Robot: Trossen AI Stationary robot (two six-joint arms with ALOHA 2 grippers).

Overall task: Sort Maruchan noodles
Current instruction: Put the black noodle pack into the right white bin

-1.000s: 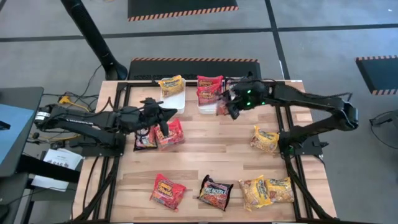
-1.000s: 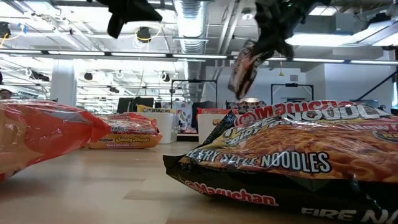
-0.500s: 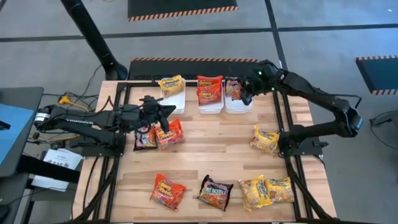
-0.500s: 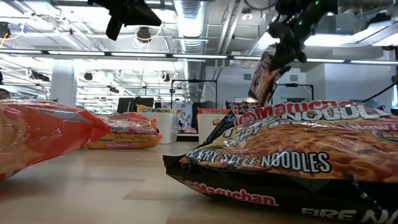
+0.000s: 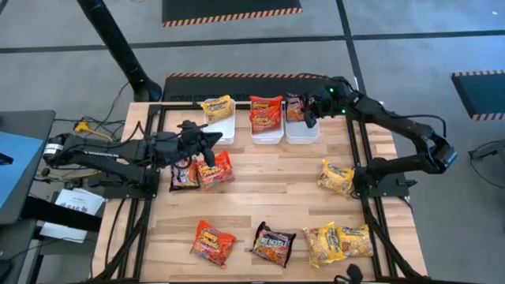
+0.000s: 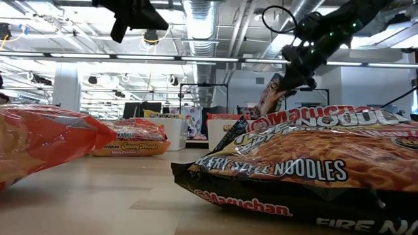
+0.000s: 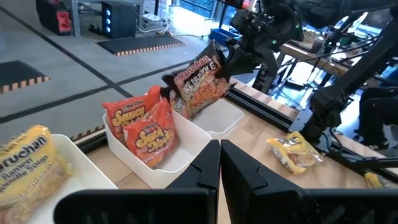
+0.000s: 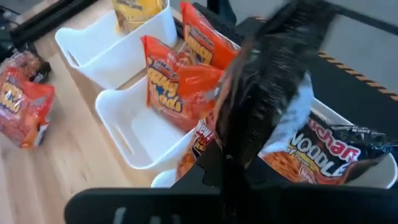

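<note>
The right gripper (image 5: 309,113) pinches a dark noodle packet (image 7: 198,79) by its edge, hanging it over the right-hand white bin (image 5: 302,132) at the table's far edge. The left gripper (image 5: 207,154), fingers pressed together and empty, hovers over a red packet (image 5: 215,170) at mid-table. Sorting looks partly done: a yellow packet (image 5: 217,107) lies in the left bin, red ones (image 5: 266,113) in the middle bin. About seven packets remain loose on the table. The held packet is glossy, crinkled and tilted.
</note>
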